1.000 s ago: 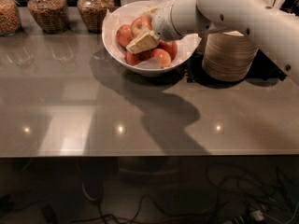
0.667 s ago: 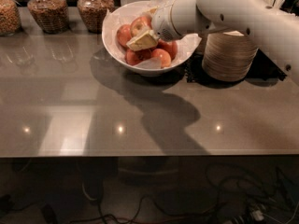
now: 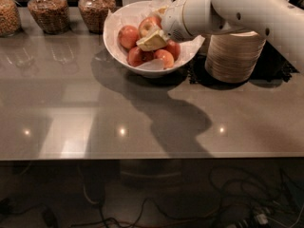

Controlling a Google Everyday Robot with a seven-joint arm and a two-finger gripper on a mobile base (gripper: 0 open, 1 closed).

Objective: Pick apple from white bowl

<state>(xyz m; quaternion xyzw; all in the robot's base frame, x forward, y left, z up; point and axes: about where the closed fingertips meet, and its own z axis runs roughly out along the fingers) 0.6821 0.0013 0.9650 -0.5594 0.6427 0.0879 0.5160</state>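
The white bowl [image 3: 115, 37], lined with crinkled white paper, stands at the back middle of the grey table. It holds several apples. The pale yellow-gold, red-streaked apple [image 3: 147, 25] lies at the top middle of the pile. Deeper red apples [image 3: 128, 36] lie around it. My gripper [image 3: 151, 40] reaches in from the right on a white arm [image 3: 228, 11]. It is down inside the bowl among the apples, its cream tip just below and against the pale apple. The arm hides the bowl's right part.
A stack of small cream disposable bowls [image 3: 235, 56] stands right of the white bowl on a dark mat [image 3: 280, 68]. Three glass jars of grains [image 3: 45, 8] line the back left. The table's front edge [image 3: 142, 156] runs across below, with cables on the floor beneath.
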